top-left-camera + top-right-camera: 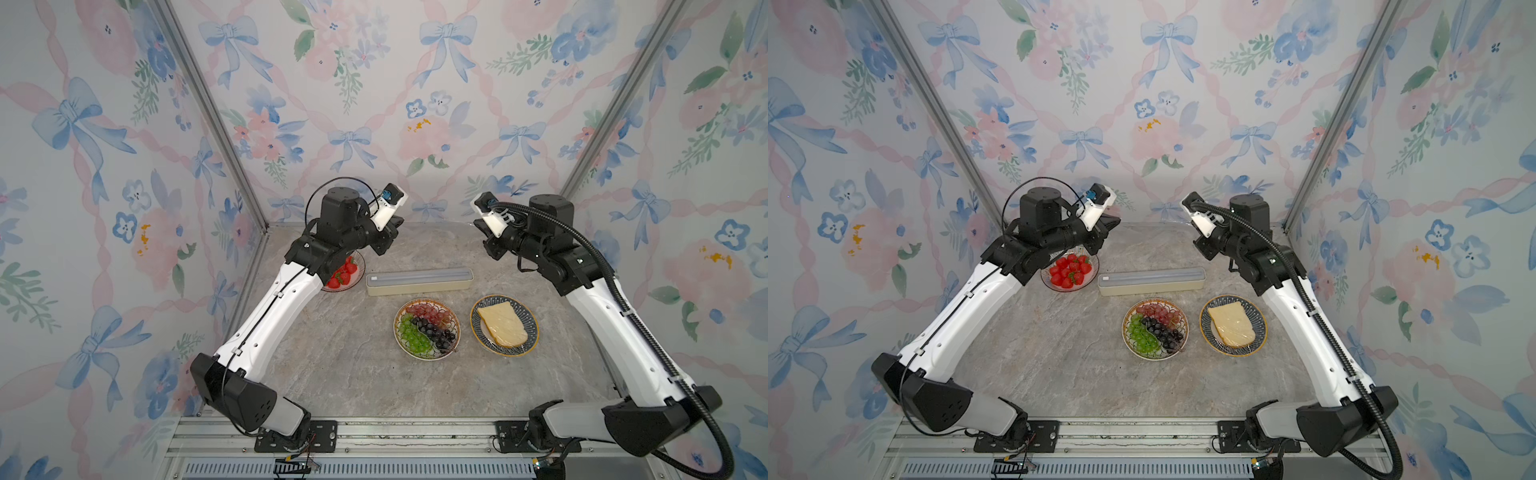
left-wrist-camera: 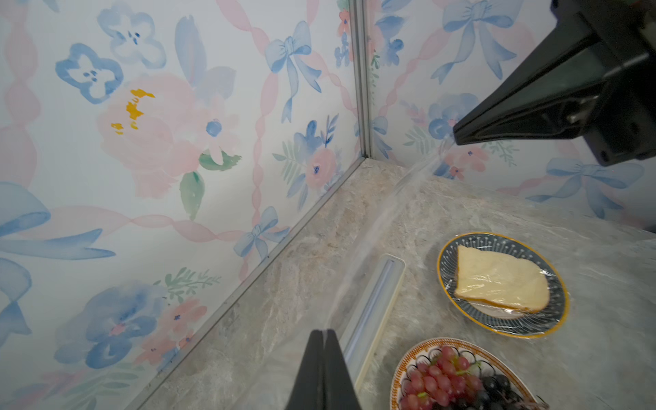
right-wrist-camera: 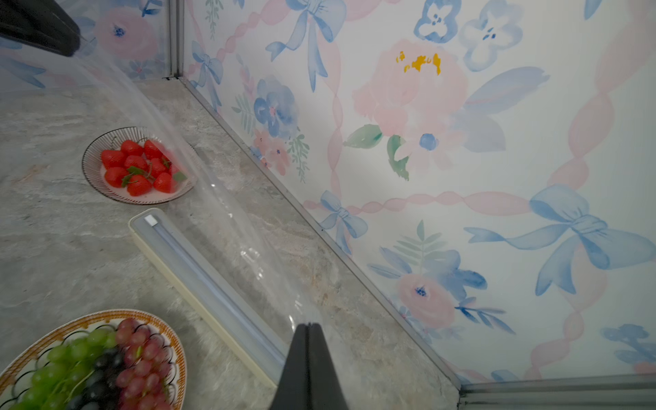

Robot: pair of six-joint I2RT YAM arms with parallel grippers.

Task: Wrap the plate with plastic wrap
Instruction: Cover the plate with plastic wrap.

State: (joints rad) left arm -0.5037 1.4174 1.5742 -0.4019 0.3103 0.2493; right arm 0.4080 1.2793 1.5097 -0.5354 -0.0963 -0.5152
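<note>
Both jaws pinch plastic wrap (image 2: 420, 168), seemingly taut between them.

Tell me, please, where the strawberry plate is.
The strawberry plate sits far left in both top views, partly under the left arm, beside the wrap box.

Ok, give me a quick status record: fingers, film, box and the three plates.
left fingers: shut on film
right fingers: shut on film
film: clear sheet stretched between both arms, held above the far side of the table
box: flat on table, behind grape plate
strawberry plate: far left, looks uncovered
grape plate: centre, cover unclear
bread plate: right, film already over it
</note>
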